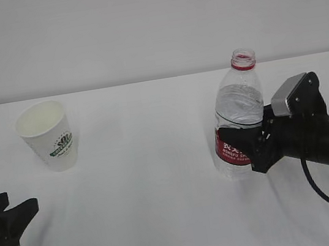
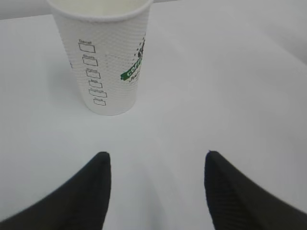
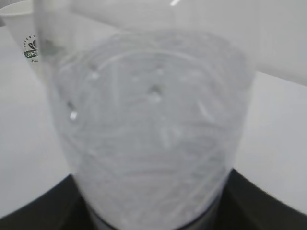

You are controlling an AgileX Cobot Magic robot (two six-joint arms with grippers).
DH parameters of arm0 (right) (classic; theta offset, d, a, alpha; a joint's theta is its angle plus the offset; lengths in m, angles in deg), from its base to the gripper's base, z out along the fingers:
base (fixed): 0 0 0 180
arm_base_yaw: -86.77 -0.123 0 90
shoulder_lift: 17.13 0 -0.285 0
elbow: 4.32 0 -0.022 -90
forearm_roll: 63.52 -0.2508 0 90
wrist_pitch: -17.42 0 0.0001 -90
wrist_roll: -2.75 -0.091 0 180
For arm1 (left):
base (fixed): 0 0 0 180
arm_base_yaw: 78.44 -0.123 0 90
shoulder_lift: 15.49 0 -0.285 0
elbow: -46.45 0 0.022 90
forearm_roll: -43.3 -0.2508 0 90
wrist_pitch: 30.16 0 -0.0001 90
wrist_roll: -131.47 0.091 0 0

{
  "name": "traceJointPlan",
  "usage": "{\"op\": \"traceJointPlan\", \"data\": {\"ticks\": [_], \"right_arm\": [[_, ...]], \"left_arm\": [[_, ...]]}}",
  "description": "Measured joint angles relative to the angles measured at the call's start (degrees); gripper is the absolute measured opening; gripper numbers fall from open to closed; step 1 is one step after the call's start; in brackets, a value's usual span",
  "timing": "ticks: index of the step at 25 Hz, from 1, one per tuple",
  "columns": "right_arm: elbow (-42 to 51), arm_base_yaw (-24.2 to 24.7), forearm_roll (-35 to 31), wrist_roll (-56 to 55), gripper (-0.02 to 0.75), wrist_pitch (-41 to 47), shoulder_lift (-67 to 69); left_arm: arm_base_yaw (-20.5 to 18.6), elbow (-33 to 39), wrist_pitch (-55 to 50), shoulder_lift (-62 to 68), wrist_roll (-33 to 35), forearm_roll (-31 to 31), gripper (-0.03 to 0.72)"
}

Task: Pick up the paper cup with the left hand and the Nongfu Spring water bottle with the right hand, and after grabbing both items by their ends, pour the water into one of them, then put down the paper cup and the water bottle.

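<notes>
My right tool (image 1: 255,140) was wrapped around the lower half of the water bottle (image 1: 239,119), one finger on each side of its clear wall, level with the red label. The bottle stood upright on the white counter (image 1: 154,180), cap off (only the red neck ring showed at its mouth), with water (image 1: 239,104) up to about its shoulder. From that wrist the bottle (image 3: 148,134) filled nearly everything, my dark fingers (image 3: 43,206) just visible low on either side. My left tool (image 2: 156,191) hung low over the counter (image 2: 230,86) with its fingers spread apart and nothing between them. The paper cup (image 2: 103,52) stood upright just ahead of it, not touching, well apart from the bottle on the counter's left side.
</notes>
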Motion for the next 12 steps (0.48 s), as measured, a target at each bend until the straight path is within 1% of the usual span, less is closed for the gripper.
{"op": "traceJointPlan", "data": {"ticks": [5,9,12], "right_arm": [[0.0,0.0,-1.6,0.0,0.424,0.1,0.0],[0.0,0.0,-4.9,0.0,0.424,0.8,-0.3],[0.1,0.0,-7.8,0.2,0.423,3.5,-1.9]], "left_arm": [[0.0,0.0,0.0,0.0,0.0,0.0,0.450],[0.0,0.0,0.0,0.0,0.0,0.0,0.450],[0.0,0.0,0.0,0.0,0.0,0.0,0.450]]}}
